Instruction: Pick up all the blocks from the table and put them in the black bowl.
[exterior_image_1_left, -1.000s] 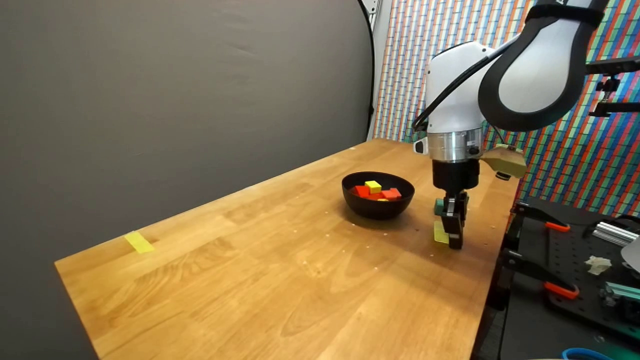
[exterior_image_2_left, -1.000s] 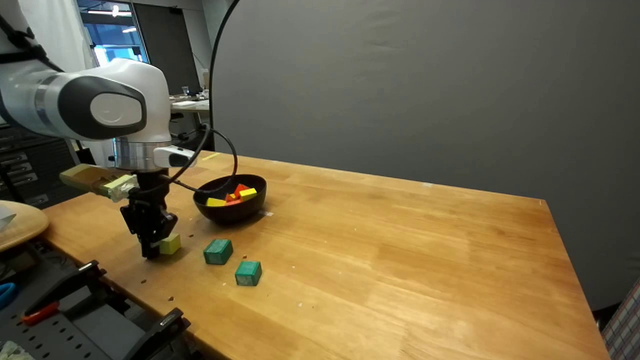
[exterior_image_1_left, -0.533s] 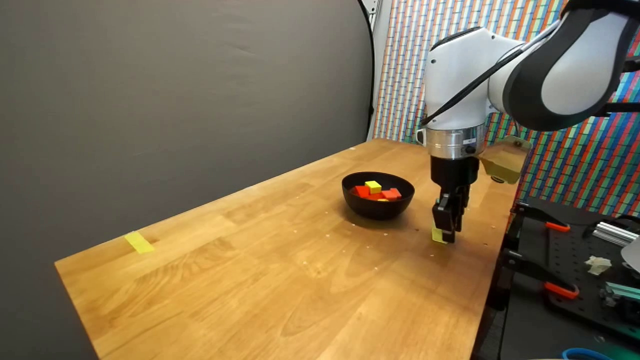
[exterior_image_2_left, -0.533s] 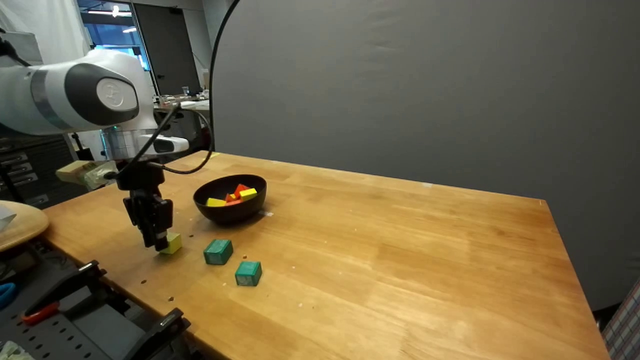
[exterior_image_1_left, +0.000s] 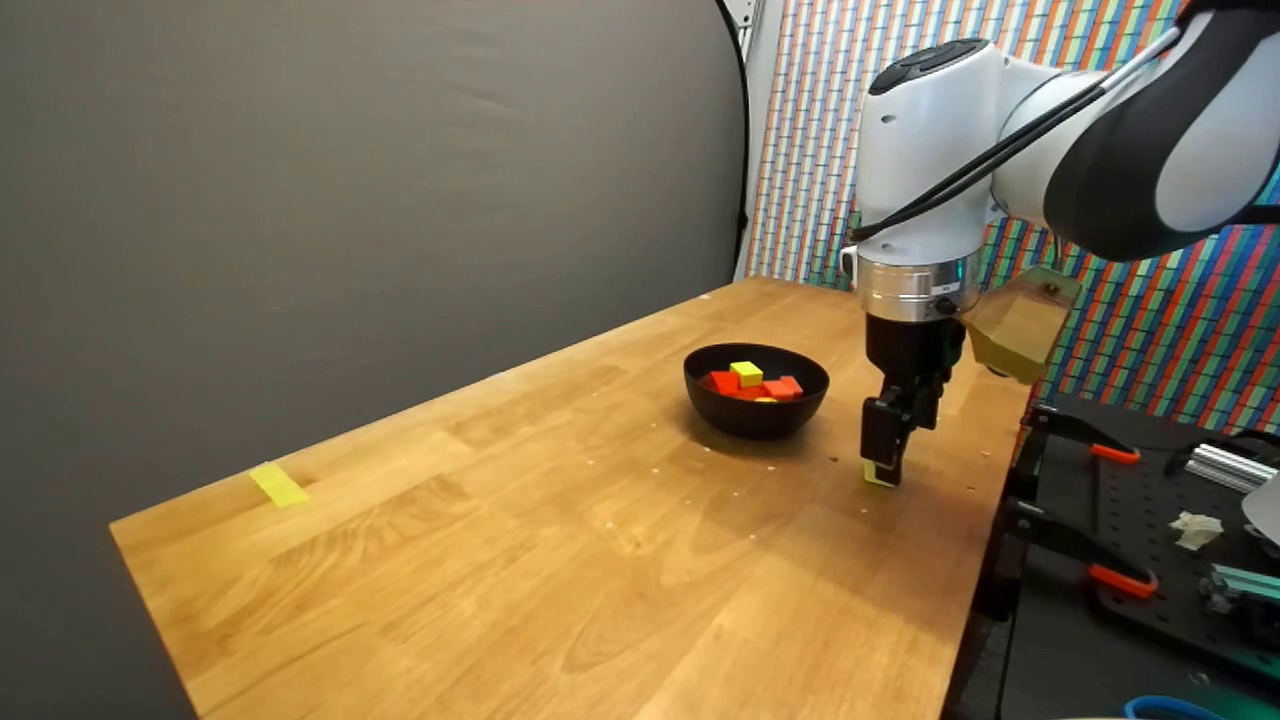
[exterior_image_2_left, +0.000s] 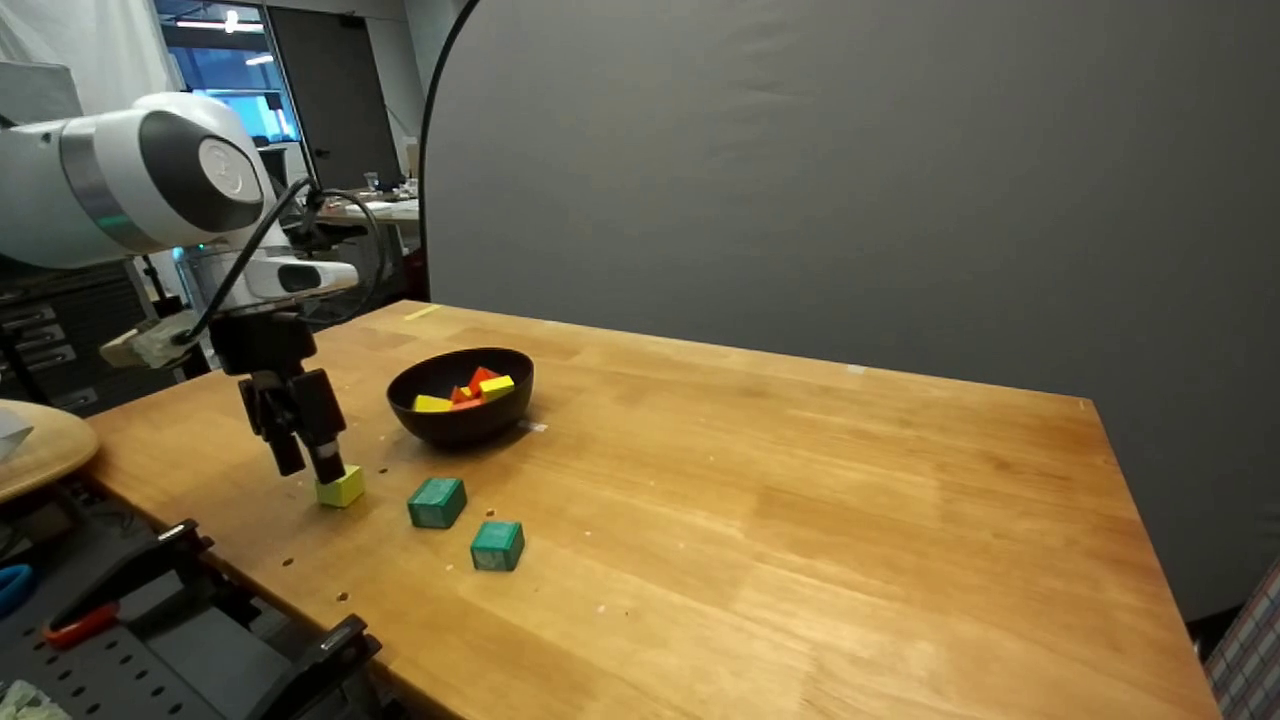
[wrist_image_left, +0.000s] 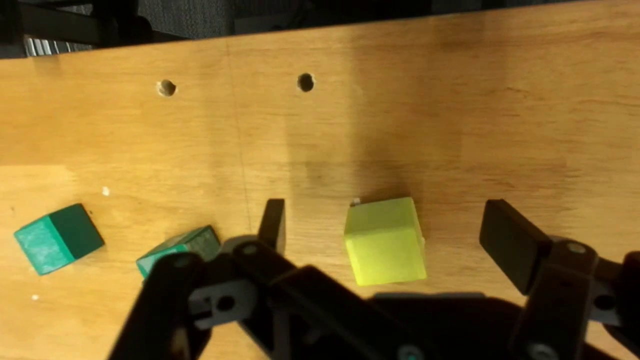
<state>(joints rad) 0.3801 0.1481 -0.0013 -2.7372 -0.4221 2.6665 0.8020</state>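
My gripper (wrist_image_left: 384, 220) stands open in the wrist view, its two dark fingers wide apart. Between them, touching neither, a yellow block (wrist_image_left: 386, 250) lies on the table (exterior_image_2_left: 800, 500). In an exterior view one fingertip partly covers that yellow block (exterior_image_2_left: 342, 489), and the gripper (exterior_image_2_left: 309, 467) hangs just above the wood. Two green blocks, a nearer one (exterior_image_2_left: 497, 547) and a farther one (exterior_image_2_left: 437, 504), rest to the side of it. The black bowl (exterior_image_1_left: 755, 416) holds several blocks, among them a red block (exterior_image_1_left: 724, 383) and a yellow block (exterior_image_1_left: 746, 374). The green blocks are hidden in an exterior view.
A flat pale-yellow strip (exterior_image_1_left: 279, 484) is stuck near the table's far corner. Beyond the table edge lie black clamps with orange-red tips (exterior_image_1_left: 1122, 580) and a dark perforated plate (exterior_image_1_left: 1140, 500). A grey screen (exterior_image_2_left: 800, 180) stands behind the table.
The gripper's fingers have spread from shut to wide apart. It has risen slightly and turned above the yellow block. The bowl and the green blocks have stayed put.
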